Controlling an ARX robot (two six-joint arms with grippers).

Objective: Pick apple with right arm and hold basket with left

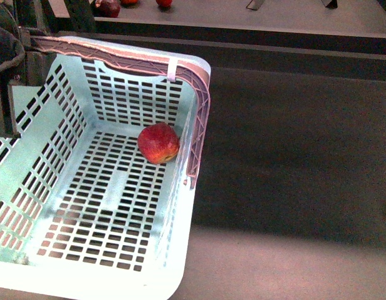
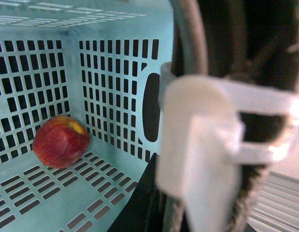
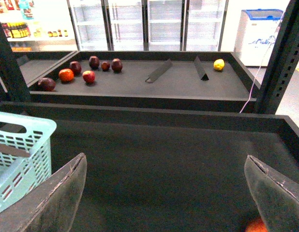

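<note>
Your right pincer [image 3: 165, 162] is wide apart, both padded fingers [image 3: 57, 200] splayed over the bare dark shelf [image 3: 164, 145], and nothing sits between them. The apple [image 1: 158, 142] is nowhere near that gap: it lies inside the basket [image 1: 30, 187], which stands outside the jaws, past the finger on the robot's left side, and the right wrist view catches only a corner of its slotted wall. In the front view the apple rests on the basket's slotted floor, close to the wall nearest the open shelf and towards the far end, under the brown ribbed handle [image 1: 118, 57]. Just beside your other right finger a sliver of something orange [image 3: 256, 226] peeks in, too cut off to name. Your left pincer [image 1: 10, 50] sits up at the far corner of the basket, right where the handle ends. From its wrist camera the handle and a white clip [image 2: 202, 145] fill the lens in a blur, so you cannot tell whether those jaws are closed on it. From there the apple lies down on the floor near a corner, well apart from the pincer, yellow patch up.
</note>
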